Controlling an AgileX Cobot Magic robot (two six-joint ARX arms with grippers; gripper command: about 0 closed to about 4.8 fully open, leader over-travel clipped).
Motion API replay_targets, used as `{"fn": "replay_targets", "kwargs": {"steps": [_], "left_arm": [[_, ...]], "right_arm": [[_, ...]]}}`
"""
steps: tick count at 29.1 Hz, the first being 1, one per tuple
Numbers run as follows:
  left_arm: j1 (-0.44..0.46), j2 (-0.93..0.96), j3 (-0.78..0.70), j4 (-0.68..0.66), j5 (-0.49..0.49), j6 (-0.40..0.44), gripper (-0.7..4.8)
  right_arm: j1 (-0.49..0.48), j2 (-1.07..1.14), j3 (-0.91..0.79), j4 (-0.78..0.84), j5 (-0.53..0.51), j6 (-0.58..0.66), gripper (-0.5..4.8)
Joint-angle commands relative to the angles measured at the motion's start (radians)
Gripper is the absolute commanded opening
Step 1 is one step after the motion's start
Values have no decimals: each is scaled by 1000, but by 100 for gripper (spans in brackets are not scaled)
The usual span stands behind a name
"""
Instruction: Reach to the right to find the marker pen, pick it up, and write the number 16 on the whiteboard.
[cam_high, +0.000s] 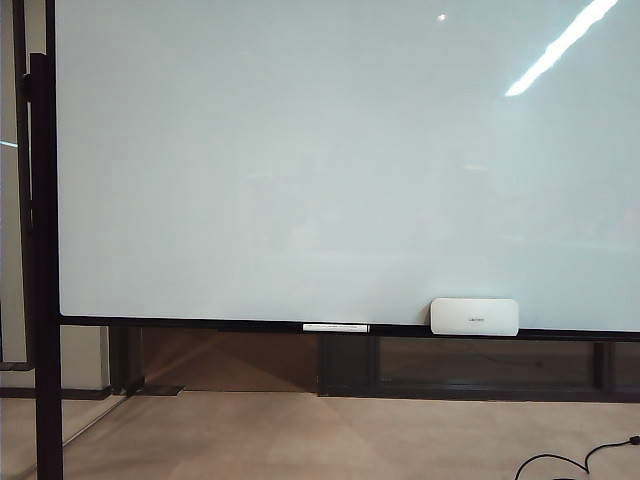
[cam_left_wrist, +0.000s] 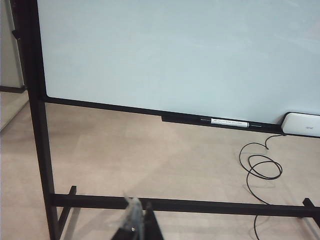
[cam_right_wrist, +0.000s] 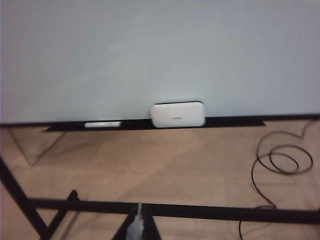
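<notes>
Lying on the ledge under the whiteboard (cam_high: 300, 160), the pen (cam_high: 336, 327) sits left of the eraser (cam_high: 474, 316) — untouched. Both grippers hang low, well apart from it: right gripper (cam_right_wrist: 138, 225) pressed together, left gripper (cam_left_wrist: 137, 222) likewise.

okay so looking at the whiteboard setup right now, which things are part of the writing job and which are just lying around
Part of the job: marker pen on the ledge; whiteboard, unmarked; right tool, shut and empty, far from the pen.

Lying about: eraser on the ledge; black cable on the floor; left tool.
</notes>
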Motion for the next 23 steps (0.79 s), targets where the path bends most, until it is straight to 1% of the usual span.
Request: {"fn": "replay_targets", "kwargs": {"steps": [1,6,12,17,19,23], "left_arm": [[0,1,3,6,69,-7,-5],[0,1,3,6,140,-26,-5],[0,1,3,31,266,-26,-5],[-1,1,3,86,349,-78,-5],[-6,2,3,106,369,-99,-5],[-43,7,3,150,364,-145,-5]], "right_arm": [[1,1,5,36,26,47,0],[1,1,5,105,25,36,-1],[2,1,18,150,52,36,-1],[3,1,71,145,75,40,-1],[3,2,93,145,88,46,-1],[3,20,140,151,143,93,-1]]}}
